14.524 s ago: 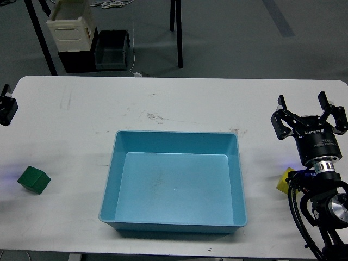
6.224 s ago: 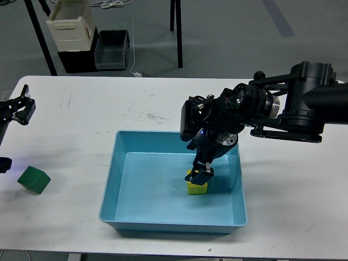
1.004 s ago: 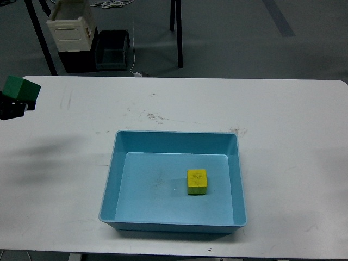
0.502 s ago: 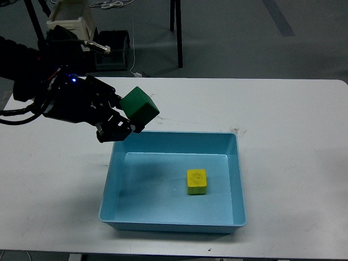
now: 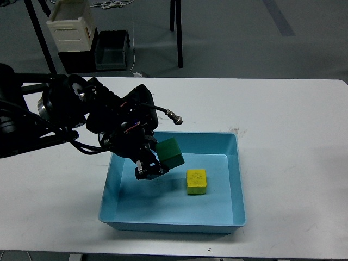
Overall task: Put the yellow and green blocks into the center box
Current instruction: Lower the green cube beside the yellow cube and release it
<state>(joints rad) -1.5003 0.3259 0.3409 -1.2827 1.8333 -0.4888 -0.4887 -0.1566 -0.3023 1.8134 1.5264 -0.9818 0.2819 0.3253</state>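
Observation:
A yellow block (image 5: 196, 181) lies on the floor of the light blue box (image 5: 238, 179) at the table's centre. My left arm reaches in from the left over the box's left half. Its gripper (image 5: 159, 161) is shut on a green block (image 5: 169, 153), held tilted just above the box floor, a little left of the yellow block and apart from it. My right gripper is out of view.
The white table (image 5: 293, 141) surrounds the box. A cable with a metal plug (image 5: 175, 117) sticks out from the left arm above the box's back wall. Beyond the table stand crates (image 5: 70, 27) and dark table legs (image 5: 176, 22) on the grey floor.

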